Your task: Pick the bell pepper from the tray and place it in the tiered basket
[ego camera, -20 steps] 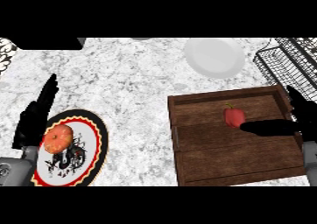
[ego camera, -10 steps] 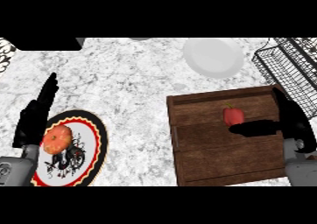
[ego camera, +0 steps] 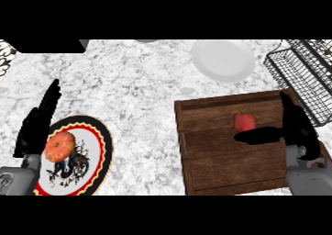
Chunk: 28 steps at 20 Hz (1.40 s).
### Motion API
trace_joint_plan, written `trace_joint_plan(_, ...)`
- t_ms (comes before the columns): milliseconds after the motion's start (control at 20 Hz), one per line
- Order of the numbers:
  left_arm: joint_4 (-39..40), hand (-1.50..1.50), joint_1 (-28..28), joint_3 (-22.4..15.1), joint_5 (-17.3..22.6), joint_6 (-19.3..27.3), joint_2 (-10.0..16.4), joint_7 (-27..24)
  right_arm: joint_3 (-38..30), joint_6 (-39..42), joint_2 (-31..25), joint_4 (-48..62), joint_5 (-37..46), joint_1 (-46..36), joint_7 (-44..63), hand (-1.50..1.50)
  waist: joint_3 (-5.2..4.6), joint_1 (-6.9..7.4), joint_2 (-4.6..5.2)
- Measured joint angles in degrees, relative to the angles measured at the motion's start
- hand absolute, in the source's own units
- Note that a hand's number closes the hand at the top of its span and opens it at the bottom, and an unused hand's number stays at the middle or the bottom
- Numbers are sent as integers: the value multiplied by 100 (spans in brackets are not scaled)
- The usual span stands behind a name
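A small red bell pepper point(ego camera: 245, 120) with a green stem lies on the brown wooden tray point(ego camera: 223, 170), in its far right part. My right hand point(ego camera: 295, 128) hovers over the tray's right side, open, its fingers straight and pointing away; its thumb point(ego camera: 259, 136) reaches left just below the pepper, and I cannot tell if it touches. The black wire tiered basket point(ego camera: 311, 78) stands at the far right, beyond the tray. My left hand point(ego camera: 37, 125) rests open at the left edge, fingers up.
A patterned plate point(ego camera: 94, 153) with a red and black rim sits at the lower left and carries an orange, pumpkin-like thing point(ego camera: 60, 146). A plain white plate point(ego camera: 223, 59) lies at the back, left of the basket. A dark block point(ego camera: 50, 45) sits at the far left corner.
My right hand has moved slightly left, toward the pepper, and now stands more upright by the tray's right side. The pepper stays on the tray. The left hand has not moved.
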Motion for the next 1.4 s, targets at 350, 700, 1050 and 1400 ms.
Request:
trace_joint_plan(350,-60,0,40,88,-47,-110,-3,-15,-160,134,399,346,224,-174,-34,-150,0,13,4)
trace_joint_plan(700,3,0,-42,134,-163,-122,-144,17,-346,134,755,763,458,-173,-196,-150,3,4,8)
trace_joint_plan(1050,95,0,-57,241,-253,-258,-251,-49,-676,185,928,1318,449,-297,-523,-150,3,7,8)
trace_joint_plan(1400,-202,0,72,374,-401,-327,-340,95,-893,206,1132,1709,434,-414,-706,-150,5,12,6)
